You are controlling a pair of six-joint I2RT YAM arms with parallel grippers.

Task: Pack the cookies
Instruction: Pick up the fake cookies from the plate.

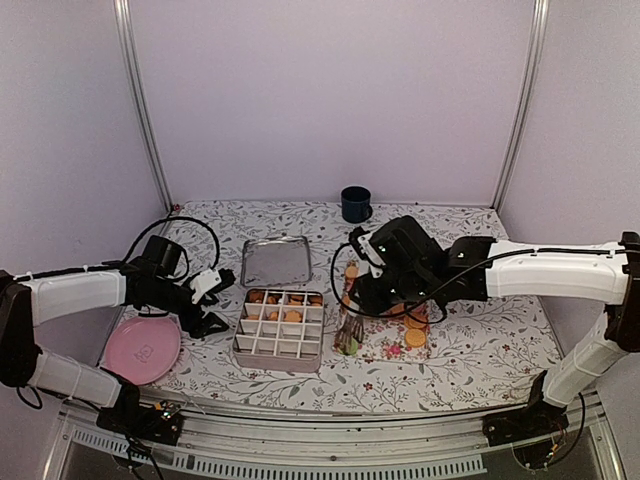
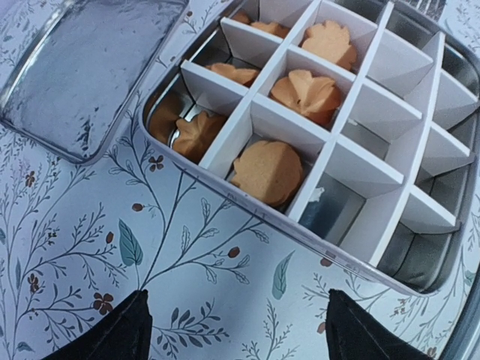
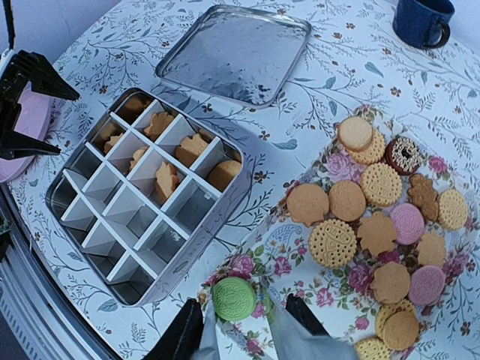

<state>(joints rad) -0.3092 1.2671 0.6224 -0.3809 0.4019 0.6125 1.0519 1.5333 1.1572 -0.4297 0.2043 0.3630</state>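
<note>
Loose cookies (image 3: 331, 242) lie on a floral cloth (image 3: 300, 262), mostly tan, a few pink and dark brown. The green cookie (image 3: 234, 298) lies at the cloth's near corner. My right gripper (image 3: 244, 304) is partly open and well above the green cookie. The divided tin (image 3: 202, 240) holds several tan cookies (image 2: 307, 94) in its far cells; the near cells are empty. My left gripper (image 2: 236, 300) is open and empty over the tablecloth, just left of the tin's rim (image 2: 265, 217).
The tin's lid (image 1: 275, 262) lies flat behind the tin. A dark blue mug (image 1: 355, 203) stands at the back. A pink plate (image 1: 142, 348) sits at the front left under the left arm. White walls close in the table.
</note>
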